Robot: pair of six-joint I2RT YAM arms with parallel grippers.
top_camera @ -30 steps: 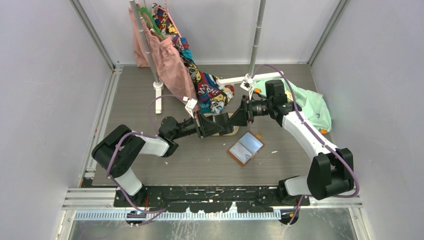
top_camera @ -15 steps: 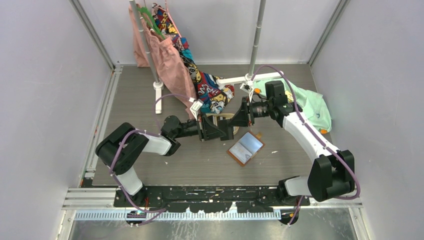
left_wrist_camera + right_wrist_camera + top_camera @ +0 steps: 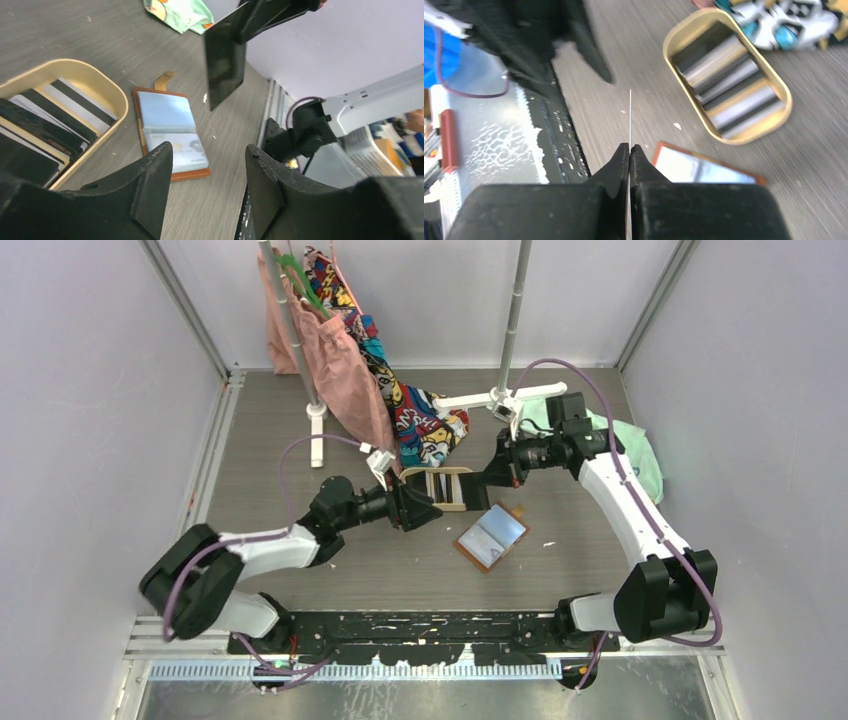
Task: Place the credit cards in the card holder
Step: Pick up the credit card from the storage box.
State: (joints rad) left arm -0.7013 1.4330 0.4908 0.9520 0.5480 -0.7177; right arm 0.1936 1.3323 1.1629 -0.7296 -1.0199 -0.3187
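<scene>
A black credit card [image 3: 225,55] hangs in the air, pinched at its top edge by my right gripper [image 3: 629,148], which is shut on it. From the right wrist the card [image 3: 630,117] shows edge-on as a thin line. My left gripper [image 3: 209,152] is open and holds nothing, a little left of and below the card. The card holder [image 3: 491,535] lies open on the table, tan-brown with clear pockets and a snap tab [image 3: 165,79]. Several more credit cards [image 3: 45,125] lie stacked in an oval tan tray [image 3: 465,496] left of the holder.
A white clothes rack [image 3: 315,420] with pink and patterned garments [image 3: 420,425] stands behind the tray. A mint-green cloth [image 3: 630,445] lies at the back right. Small white scraps dot the grey table near the holder.
My left gripper let go of the black card and moved only a little. My right gripper shut on the card and carried it slightly right, uncovering the tray.
</scene>
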